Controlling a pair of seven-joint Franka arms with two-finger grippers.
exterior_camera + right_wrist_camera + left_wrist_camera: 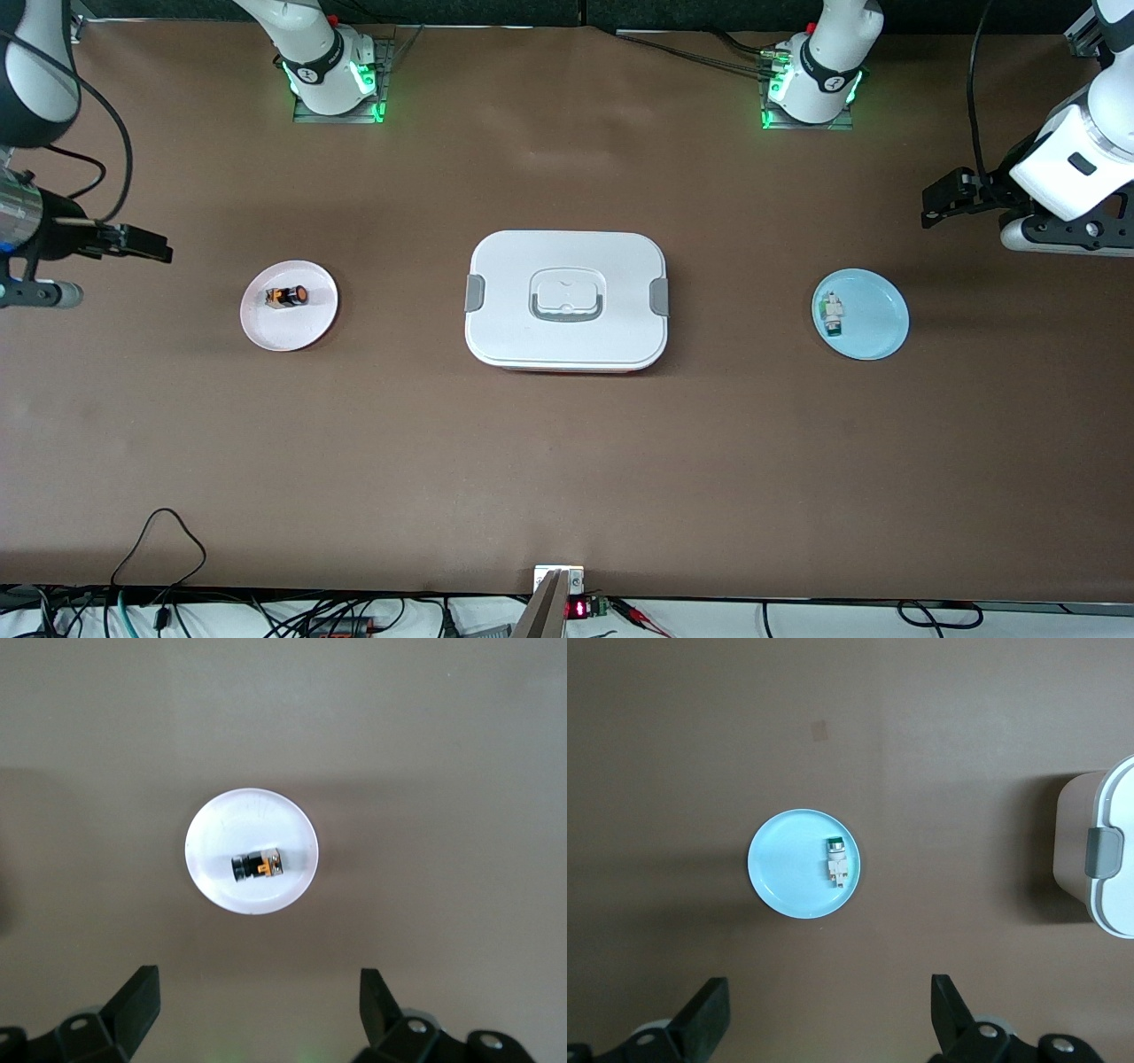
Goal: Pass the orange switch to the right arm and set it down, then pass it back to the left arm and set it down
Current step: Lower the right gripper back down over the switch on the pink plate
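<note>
Both arms are hanging high at the table's ends, the box sitting between two plates.

The white box (566, 301) is lying mid-table. The left gripper (828, 1019) and right gripper (257, 1014) are both gaping wide, empty. The blue plate (877, 328) is carrying a white component (833, 314); the pink plate (292, 332), toward the right arm's end, is cradling the orange switch (287, 297).

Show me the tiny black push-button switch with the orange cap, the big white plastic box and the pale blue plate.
orange switch (287, 297), front view, middle of its body.
white box (567, 266), front view, bare lid above the handle.
blue plate (877, 319), front view, bare surface beside the white component.
</note>
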